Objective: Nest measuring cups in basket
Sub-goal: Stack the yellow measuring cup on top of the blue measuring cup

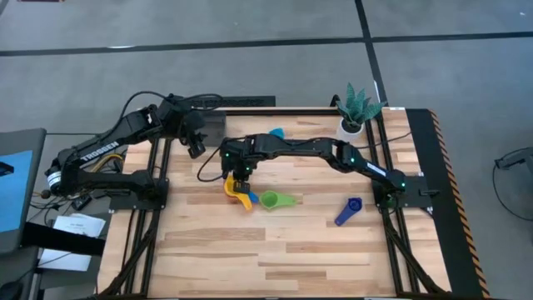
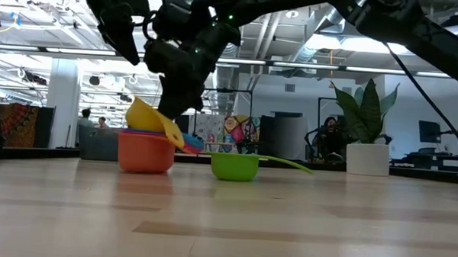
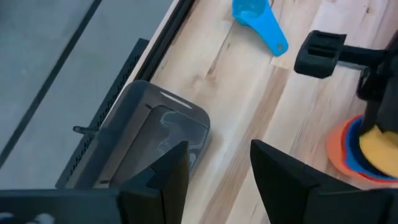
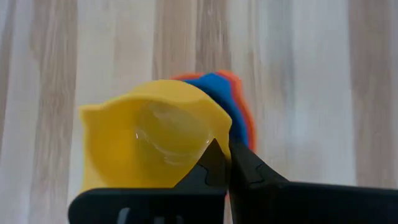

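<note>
An orange cup [image 2: 145, 154] stands on the table with a blue cup [image 4: 214, 84] nested in it. My right gripper [image 4: 222, 163] is above this stack, shut on a yellow cup [image 4: 146, 140] that tilts over it. A green cup [image 1: 270, 199] stands just right of the stack. A dark blue cup [image 1: 350, 208] lies farther right, and a light blue cup [image 3: 256, 18] lies near the far edge. The dark grey basket [image 3: 152, 134] stands at the far left. My left gripper [image 3: 217, 180] hovers open beside the basket. No red cup shows. My right gripper pinches the yellow cup's wall at its rim [image 4: 208, 140], one finger inside the bowl and one outside. The fingers come from above, pointing down. The cup is tilted over the orange and blue stack [image 2: 142, 114]. Whether its lower edge rests on the stack I cannot tell.
A white plant pot [image 1: 351, 127] with a green plant stands at the table's far right corner. Bare wood lies along the near half of the table [image 1: 275, 258]. In the low view, people show in the room beyond the table.
</note>
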Motion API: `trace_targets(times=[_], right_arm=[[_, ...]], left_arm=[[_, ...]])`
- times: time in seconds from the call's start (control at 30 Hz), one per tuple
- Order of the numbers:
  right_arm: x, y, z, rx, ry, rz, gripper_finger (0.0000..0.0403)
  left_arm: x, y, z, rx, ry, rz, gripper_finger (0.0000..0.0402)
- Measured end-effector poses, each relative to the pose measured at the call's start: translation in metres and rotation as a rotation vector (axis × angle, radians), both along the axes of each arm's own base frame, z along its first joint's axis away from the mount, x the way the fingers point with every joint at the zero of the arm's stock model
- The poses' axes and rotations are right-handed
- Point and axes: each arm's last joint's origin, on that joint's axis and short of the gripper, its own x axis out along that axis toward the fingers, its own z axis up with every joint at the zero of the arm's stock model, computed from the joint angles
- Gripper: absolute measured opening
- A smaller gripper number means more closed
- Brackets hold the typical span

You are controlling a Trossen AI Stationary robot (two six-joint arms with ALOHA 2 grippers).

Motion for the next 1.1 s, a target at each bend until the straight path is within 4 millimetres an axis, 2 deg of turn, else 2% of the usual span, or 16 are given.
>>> trace_targets(times=[0.7, 1.1], right_arm=[[-0.0022, -0.0009, 0.0007, 0.011, 0.009, 0.041, 0.0017], [-0.0024, -0.0013, 0.0007, 0.023, 0.011, 0.035, 0.0121]], left_arm=[[0.0, 0.0, 0.0, 0.0, -0.001, 0.002, 0.016], [0.0, 0.0, 0.0, -0.001, -0.002, 0.004, 0.016]])
